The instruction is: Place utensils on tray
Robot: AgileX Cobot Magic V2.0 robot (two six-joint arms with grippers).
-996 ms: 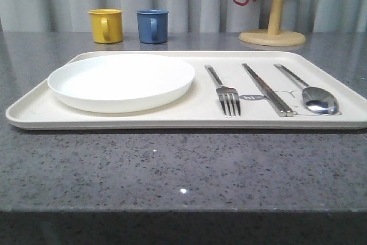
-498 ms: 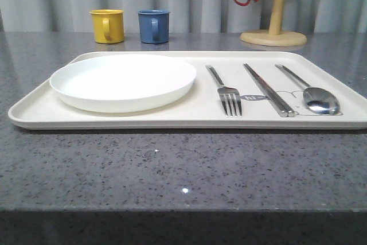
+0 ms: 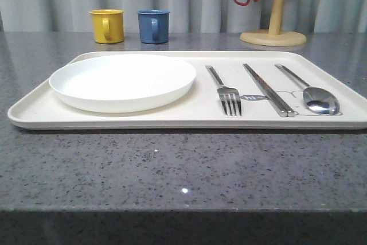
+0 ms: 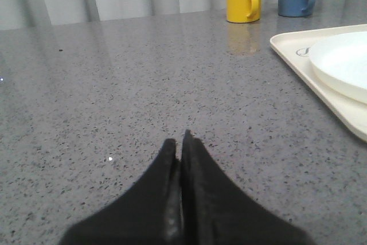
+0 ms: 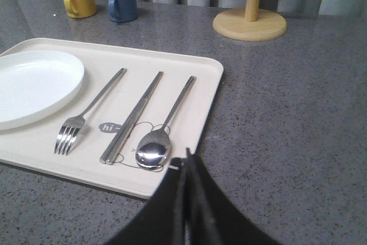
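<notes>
I've got both arms low over the grey stone table. On the left wrist camera, my left gripper is clenched, fingers pressed together with nothing between them, hovering over bare table well apart from the tray's near corner. On the right wrist camera, my right gripper is clenched and empty too, its tip just beside the tray rim next to the spoon bowl.

The cream tray lies flat with its long axis running left to right across the front view. The white plate sits on its left half. To the plate's right lie the chopsticks, side by side as a pair, long axis running away from me and angled slightly left, between the other two. The spoon is rightmost, bowl towards me, handle pointing away. The fork is nearest the plate, tines towards me. All three lie roughly parallel, apart from one another.
</notes>
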